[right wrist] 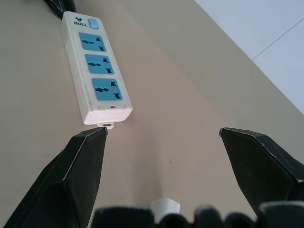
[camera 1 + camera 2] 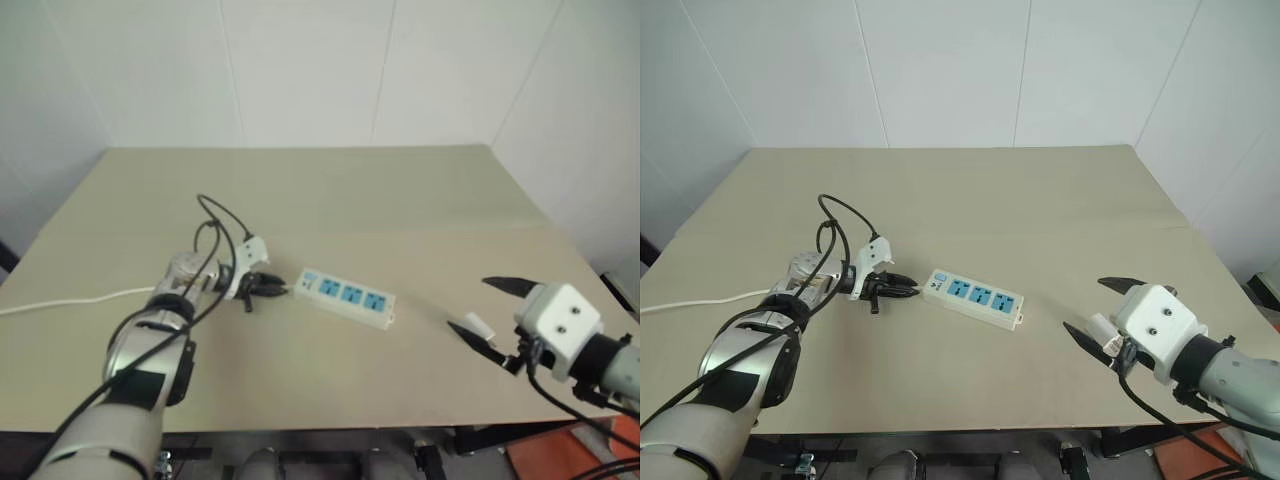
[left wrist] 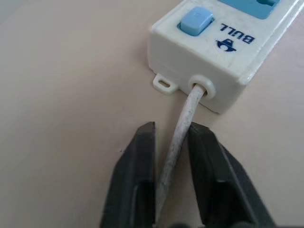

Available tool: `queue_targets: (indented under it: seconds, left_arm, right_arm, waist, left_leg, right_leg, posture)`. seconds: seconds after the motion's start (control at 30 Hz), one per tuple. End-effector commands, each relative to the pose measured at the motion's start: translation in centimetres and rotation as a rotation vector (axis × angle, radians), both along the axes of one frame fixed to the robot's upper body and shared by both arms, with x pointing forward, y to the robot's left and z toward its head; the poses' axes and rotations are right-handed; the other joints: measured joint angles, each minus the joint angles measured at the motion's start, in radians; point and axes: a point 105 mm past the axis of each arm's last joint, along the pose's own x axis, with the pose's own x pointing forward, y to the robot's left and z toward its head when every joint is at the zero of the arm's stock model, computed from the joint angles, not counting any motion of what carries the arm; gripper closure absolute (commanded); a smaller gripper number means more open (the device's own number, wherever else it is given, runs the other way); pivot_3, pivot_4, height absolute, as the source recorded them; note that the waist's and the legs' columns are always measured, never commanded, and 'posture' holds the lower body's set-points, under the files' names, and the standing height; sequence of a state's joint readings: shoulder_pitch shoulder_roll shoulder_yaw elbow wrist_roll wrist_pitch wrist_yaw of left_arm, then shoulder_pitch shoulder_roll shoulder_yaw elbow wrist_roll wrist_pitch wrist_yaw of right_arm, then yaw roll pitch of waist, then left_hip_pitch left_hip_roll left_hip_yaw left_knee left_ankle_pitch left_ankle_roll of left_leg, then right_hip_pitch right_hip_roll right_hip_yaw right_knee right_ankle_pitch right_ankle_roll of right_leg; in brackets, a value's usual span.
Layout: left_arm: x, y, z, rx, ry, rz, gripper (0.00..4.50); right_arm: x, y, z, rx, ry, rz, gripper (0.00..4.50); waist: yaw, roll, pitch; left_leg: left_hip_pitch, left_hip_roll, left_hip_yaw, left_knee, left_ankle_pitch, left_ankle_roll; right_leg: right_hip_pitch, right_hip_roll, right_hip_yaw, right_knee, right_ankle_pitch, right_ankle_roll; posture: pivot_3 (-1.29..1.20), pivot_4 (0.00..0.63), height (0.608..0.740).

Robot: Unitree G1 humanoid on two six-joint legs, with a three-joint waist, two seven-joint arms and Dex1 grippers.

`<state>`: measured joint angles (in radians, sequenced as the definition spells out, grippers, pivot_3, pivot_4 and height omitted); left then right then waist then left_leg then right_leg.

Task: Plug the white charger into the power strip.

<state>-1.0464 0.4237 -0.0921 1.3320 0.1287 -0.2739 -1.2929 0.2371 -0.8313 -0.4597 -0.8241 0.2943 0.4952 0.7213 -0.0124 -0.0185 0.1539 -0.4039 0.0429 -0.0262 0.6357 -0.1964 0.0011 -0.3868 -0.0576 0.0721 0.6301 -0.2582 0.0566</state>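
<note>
The power strip (image 2: pixel 348 297), a white bar with three blue sockets, lies flat near the middle of the tan table (image 2: pixel 400 200). Its switch end (image 3: pixel 195 20) faces my left gripper (image 2: pixel 283 290). That gripper is closing on the strip's thin white cord (image 3: pixel 183 121), just behind where the cord leaves the casing. My right gripper (image 2: pixel 468 303) hovers to the right of the strip with its fingers wide open and nothing between them. The white charger (image 2: pixel 478 325) is a small white block beside the nearer finger of that gripper, low in the right wrist view (image 1: pixel 165 206). I cannot tell whether it rests on the table.
The cord (image 2: pixel 70 300) trails across the table to its left edge. Black cables (image 2: pixel 215 225) loop over my left wrist. Bare tabletop stretches behind the strip up to the white walls. The table's front edge (image 2: pixel 330 430) is close below both arms.
</note>
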Motion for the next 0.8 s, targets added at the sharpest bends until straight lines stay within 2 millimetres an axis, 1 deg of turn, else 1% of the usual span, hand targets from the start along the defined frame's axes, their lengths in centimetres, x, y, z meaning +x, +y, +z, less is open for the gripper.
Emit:
queue_targets:
  seconds: [0.03, 0.2, 0.33, 0.43, 0.53, 0.7, 0.8]
  left_arm:
    - [0.0, -0.2, 0.8, -0.027, -0.027, -0.026, 4.49]
    - [0.1, -0.1, 1.1, -0.077, -0.08, -0.009, 4.49]
    - [-0.8, -0.9, 2.9, -0.212, -0.102, -0.11, 4.49]
    - [-1.4, -1.3, 2.9, -0.24, -0.11, -0.132, 4.49]
    - [-3.0, -1.7, 2.1, -0.209, -0.143, -0.131, 4.49]
    - [-5.5, -2.8, 1.2, -0.135, -0.122, 0.005, 4.49]
    - [-6.8, -3.5, -0.1, 0.036, -0.169, 0.084, 4.49]
  right_arm:
    - [0.3, 0.3, 0.5, -0.011, -0.028, 0.0, 0.0]
    - [0.8, 0.6, 0.1, -0.008, -0.018, 0.006, 0.0]
    - [0.9, 0.7, -0.2, -0.007, -0.012, 0.013, 0.0]
    - [1.0, 0.6, -0.5, -0.004, 0.0, 0.01, 0.0]
    - [1.2, 0.7, -0.7, 0.002, 0.014, 0.005, 0.0]
    - [1.3, 0.9, -1.0, 0.001, 0.027, 0.012, 0.0]
    - [1.7, 0.7, -1.2, -0.004, 0.032, 0.008, 0.0]
  waist:
    - [0.0, 0.0, 0.0]
    - [0.0, 0.0, 0.0]
    - [0.0, 0.0, 0.0]
    - [0.006, 0.0, 0.0]
    - [0.001, 0.0, 0.0]
    - [0.004, 0.0, 0.0]
    - [0.008, 0.0, 0.0]
  left_leg:
    - [0.0, 0.0, 0.0, 0.0, 0.0, 0.0]
    - [-0.001, 0.0, 0.0, 0.0, 0.0, 0.0]
    - [-0.001, 0.0, 0.0, 0.0, 0.0, 0.0]
    - [-0.002, 0.0, 0.0, 0.0, 0.0, 0.0]
    - [-0.002, 0.0, 0.0, 0.0, 0.0, 0.0]
    - [-0.002, 0.001, -0.001, 0.0, 0.0, 0.0]
    - [0.0, 0.0, 0.0, 0.001, 0.0, 0.0]
  right_leg:
    - [0.0, 0.0, 0.0, 0.0, 0.0, 0.0]
    - [-0.001, 0.0, 0.0, 0.0, 0.0, 0.0]
    - [-0.001, 0.0, 0.0, 0.0, 0.001, -0.002]
    - [-0.001, 0.0, 0.0, 0.0, 0.003, -0.005]
    - [-0.001, -0.001, 0.0, 0.0, 0.004, -0.006]
    - [-0.001, -0.001, 0.0, 0.001, 0.004, -0.007]
    - [0.001, -0.001, 0.0, 0.0, 0.004, -0.006]
  posture:
    - [0.0, 0.15, 0.74]
    - [0.0, 0.15, 0.74]
    - [0.0, 0.15, 0.74]
    - [0.0, 0.15, 0.74]
    - [0.0, 0.15, 0.74]
    - [0.0, 0.15, 0.74]
    - [0.0, 0.15, 0.74]
